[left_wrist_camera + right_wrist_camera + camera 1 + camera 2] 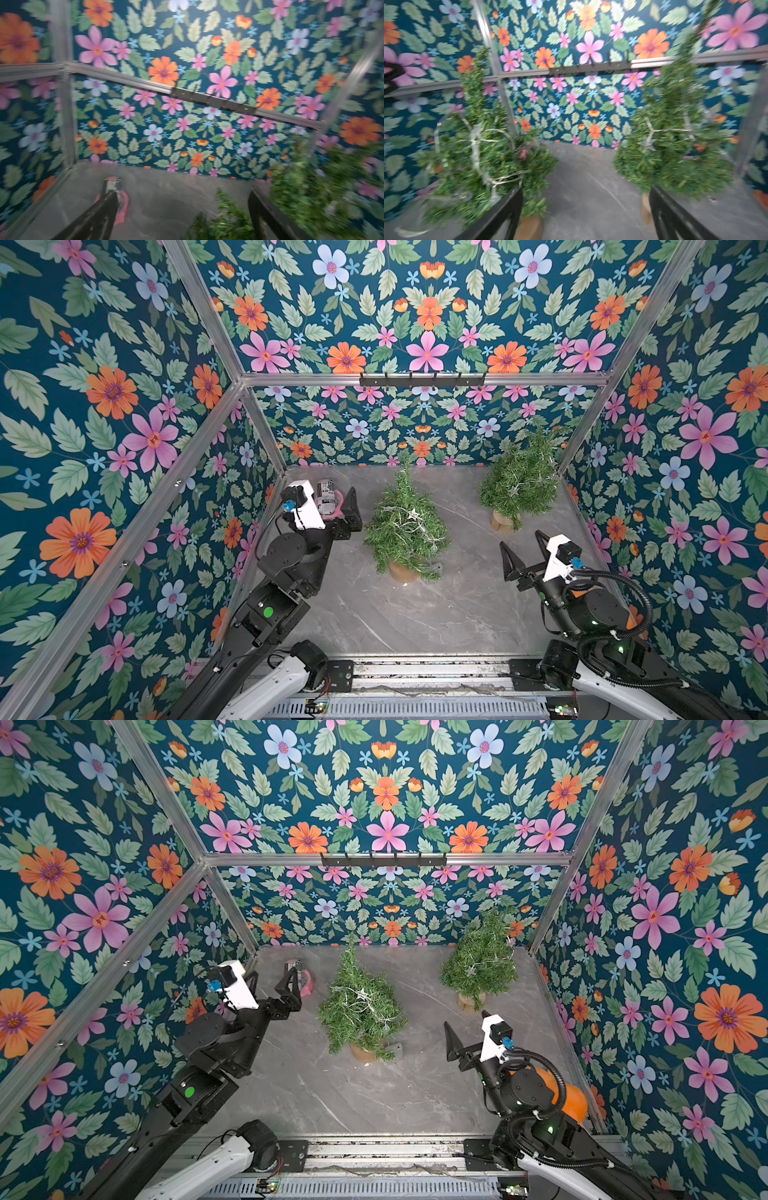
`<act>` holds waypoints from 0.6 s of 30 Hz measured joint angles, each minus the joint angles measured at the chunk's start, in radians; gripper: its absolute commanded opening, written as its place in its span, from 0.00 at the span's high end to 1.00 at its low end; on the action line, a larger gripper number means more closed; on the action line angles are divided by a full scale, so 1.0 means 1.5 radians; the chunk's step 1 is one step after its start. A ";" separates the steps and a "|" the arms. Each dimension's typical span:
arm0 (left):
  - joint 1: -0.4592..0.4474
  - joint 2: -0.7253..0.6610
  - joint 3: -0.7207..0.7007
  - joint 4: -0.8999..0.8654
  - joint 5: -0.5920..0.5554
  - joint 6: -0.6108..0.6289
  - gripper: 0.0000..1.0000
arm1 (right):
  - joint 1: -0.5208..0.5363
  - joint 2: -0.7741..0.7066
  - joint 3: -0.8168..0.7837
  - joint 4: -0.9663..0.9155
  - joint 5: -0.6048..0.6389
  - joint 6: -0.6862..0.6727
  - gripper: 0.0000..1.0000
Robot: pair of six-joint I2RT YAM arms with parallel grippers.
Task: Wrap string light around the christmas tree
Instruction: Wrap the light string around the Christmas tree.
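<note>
Top views are both showing a grey table (415, 614) with two small green trees standing on it: the near tree (405, 526) around the middle, on a wooden stump (401, 572), and the far tree (519, 481) by the back right corner. The left gripper (182, 193) is hovering just beside the near tree, its jaws spread wide with nothing between them. A can (326, 493) is sitting just past one of its fingers. The right gripper (523, 541) is hanging in front of the far tree, apart from both trees, likewise spread and empty.

The string light (409, 516) is lying in loose loops across the near tree's middle branches, with one star (412, 514) showing plainly. A small grey box (434, 568) is resting by the stump. A second strand (515, 489) is draping the far tree.

The wire is looking featherlight, limp and a little springy. It is likely to be snagging on needles and kinking under a hard pull, and the tree is probably tipping easily. The best hold is looking like a pinch on bare wire in a slack loop between stars, never on a star, which is seeming brittle.
</note>
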 measured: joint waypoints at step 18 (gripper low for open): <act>0.014 -0.006 -0.212 0.081 -0.243 -0.079 0.02 | -0.007 0.070 -0.104 0.003 -0.017 -0.030 0.09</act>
